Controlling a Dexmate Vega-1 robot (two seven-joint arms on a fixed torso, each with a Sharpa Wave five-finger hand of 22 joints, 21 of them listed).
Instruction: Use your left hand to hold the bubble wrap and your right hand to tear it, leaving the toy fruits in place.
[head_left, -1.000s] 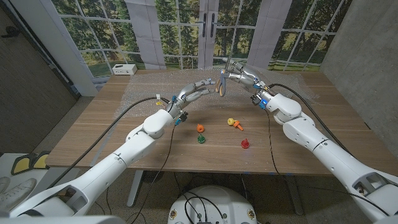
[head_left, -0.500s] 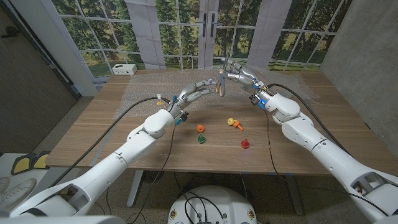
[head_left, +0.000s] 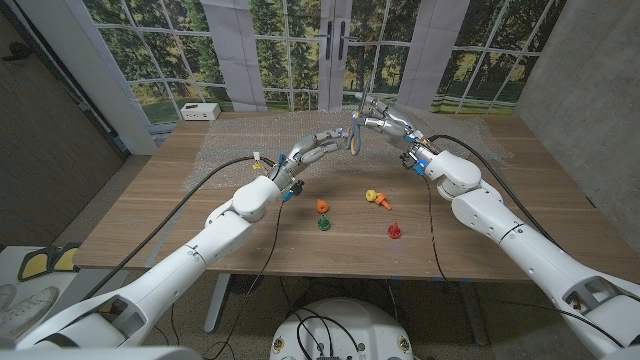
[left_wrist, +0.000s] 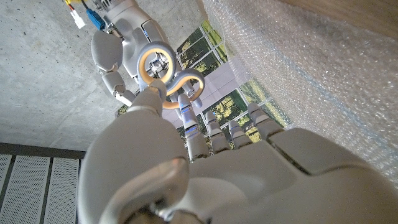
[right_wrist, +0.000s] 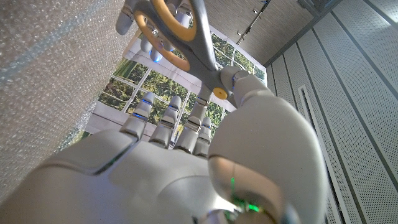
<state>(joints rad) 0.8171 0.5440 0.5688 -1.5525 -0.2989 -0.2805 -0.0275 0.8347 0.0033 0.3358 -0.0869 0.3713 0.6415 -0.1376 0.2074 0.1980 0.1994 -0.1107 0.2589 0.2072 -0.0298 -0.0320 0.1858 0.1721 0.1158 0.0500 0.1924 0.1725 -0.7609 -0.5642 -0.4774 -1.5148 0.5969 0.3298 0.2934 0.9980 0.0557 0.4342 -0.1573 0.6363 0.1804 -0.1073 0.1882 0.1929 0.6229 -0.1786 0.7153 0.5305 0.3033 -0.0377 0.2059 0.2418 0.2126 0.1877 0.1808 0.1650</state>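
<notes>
Backdrop: forest-print window panels standing behind a wooden desk (head_left: 180, 215); white box (head_left: 199, 111) sitting at the far left corner.
Bubble wrap (head_left: 235, 138): lying flat across the far part of the desk, under and beyond both hands; not being touched by either hand.
Wrap's look: clear, thin, covered in small even bubbles, letting the wood grain through; seen close in the left wrist view (left_wrist: 305, 68) and the right wrist view (right_wrist: 43, 74); no tear showing.
Scissors (head_left: 353, 136): hanging in the air between the two hands, above the wrap; grey with yellow-lined handle loops (left_wrist: 163, 65) and a yellow pivot (right_wrist: 217, 93).
Right hand (head_left: 381, 122): gripping the scissors near the pivot, thumb pressing there, handle loops pointing away toward the other hand.
Left hand (head_left: 318, 149): reaching out with fingertips at the handle loops; not possible to tell whether closing on them or only touching.
Toy fruits: orange one (head_left: 321, 206), green one (head_left: 323, 223), yellow-orange one (head_left: 378, 197) and red one (head_left: 394, 231) sitting on bare wood nearer the robot, apart from the wrap.
Step, judging: handling the scissors rather than holding or tearing the wrap.
Risk one: dropping the scissors during the exchange, blade glancing off onto the fruits and knocking them out of place.
Risk two: pulling the light sheet without pinning it, dragging it whole instead of parting it.
Risk three: sweeping a forearm low over the fruits while coming down to the wrap.
</notes>
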